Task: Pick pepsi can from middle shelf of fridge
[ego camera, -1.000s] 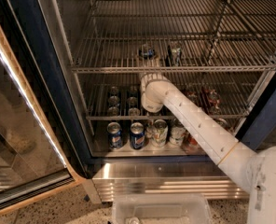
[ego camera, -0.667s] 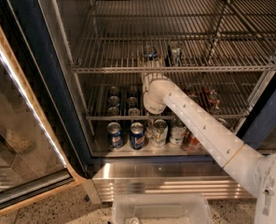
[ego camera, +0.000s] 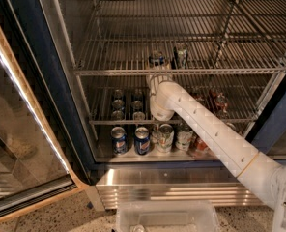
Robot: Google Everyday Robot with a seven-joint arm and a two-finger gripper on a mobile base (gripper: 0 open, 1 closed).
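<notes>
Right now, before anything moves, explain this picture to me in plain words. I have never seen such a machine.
This is one camera's view into an open fridge, taken from behind a robot's single white arm. The arm reaches in from the picture's lower right and ends in its tool, which is deep in over the middle shelf, right by the pepsi can standing there. Whether the tool grips the can cannot be seen. A pale can stands beside it on the same shelf. More cans fill the lower levels, and a clear bin shows at the bottom edge.
</notes>
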